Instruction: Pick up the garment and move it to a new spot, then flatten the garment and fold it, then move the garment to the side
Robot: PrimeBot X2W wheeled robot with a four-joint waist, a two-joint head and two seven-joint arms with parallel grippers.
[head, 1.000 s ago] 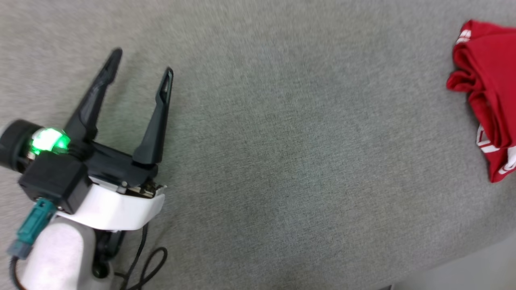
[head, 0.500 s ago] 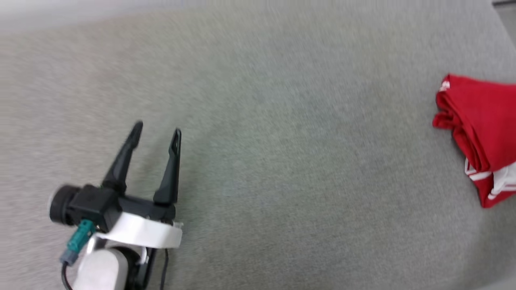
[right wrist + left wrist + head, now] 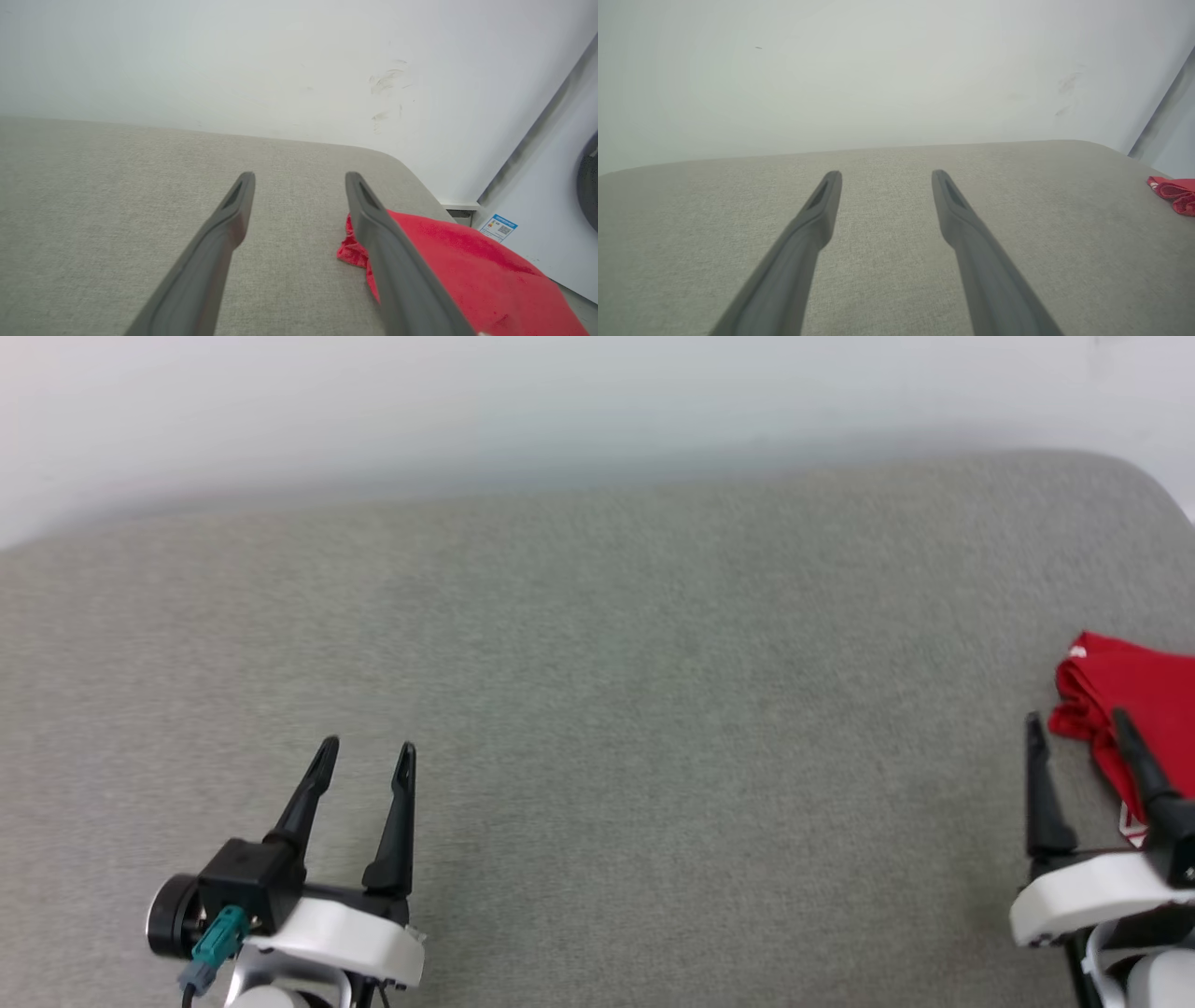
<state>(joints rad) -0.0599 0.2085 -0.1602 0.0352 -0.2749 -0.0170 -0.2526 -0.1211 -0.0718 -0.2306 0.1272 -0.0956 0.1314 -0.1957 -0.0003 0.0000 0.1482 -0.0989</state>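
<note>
Head cam's tilted up since a sec ago, so we now see left pincer (image 3: 368, 747) & right pincer (image 3: 1072, 717) both spread open & empty, w/ the folded red jersey-style garment (image 3: 1139, 700) at the grey fabric-topped bench's (image 3: 607, 709) right edge, so the task's prob. done.

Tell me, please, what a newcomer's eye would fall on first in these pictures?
The red garment, folded into a bundle at the far right edge of the grey cushion, stands out most. The right claw hangs open close to it, and the left claw is open over bare fabric at the lower left.
</note>
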